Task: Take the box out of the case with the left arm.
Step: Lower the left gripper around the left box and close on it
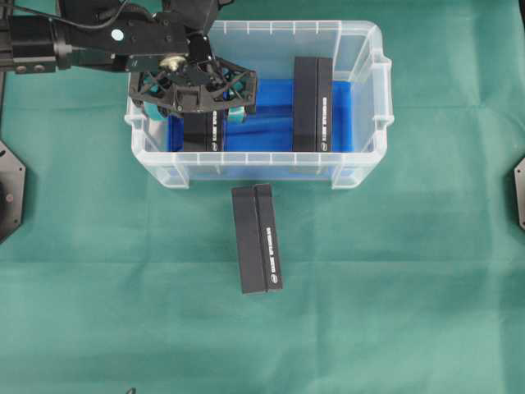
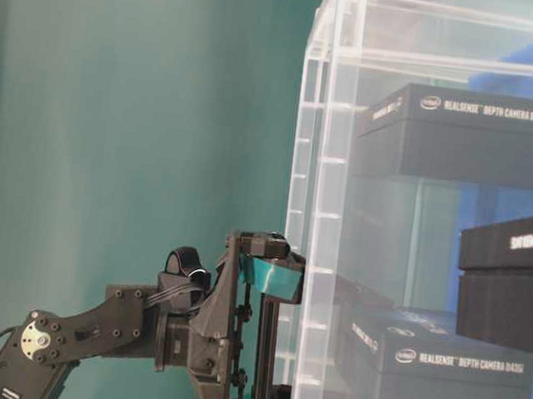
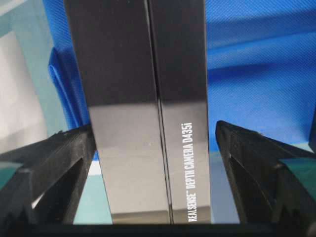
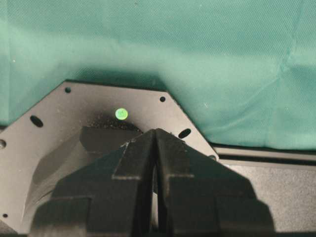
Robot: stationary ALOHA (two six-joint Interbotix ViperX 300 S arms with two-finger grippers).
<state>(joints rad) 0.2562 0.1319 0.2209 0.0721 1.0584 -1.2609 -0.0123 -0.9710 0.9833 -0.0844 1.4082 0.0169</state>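
Observation:
The clear case (image 1: 361,49) with blue cloth on its bottom holds two black boxes. The left box (image 1: 205,133) lies under my left gripper (image 1: 197,112), whose teal-padded fingers stand open on either side of it. In the left wrist view that box (image 3: 143,74), printed "RealSense Depth Camera D435i", fills the space between the fingers of the left gripper (image 3: 155,129); the left finger (image 3: 74,148) is at its edge and the right finger (image 3: 237,148) is a little apart. The second box (image 1: 312,103) lies at the case's right. My right gripper (image 4: 156,136) is shut on nothing.
A third black box (image 1: 257,238) lies on the green cloth just in front of the case. The right gripper hangs over a black base plate (image 4: 74,113). From table level, the left gripper (image 2: 268,276) is at the case's clear wall (image 2: 332,168).

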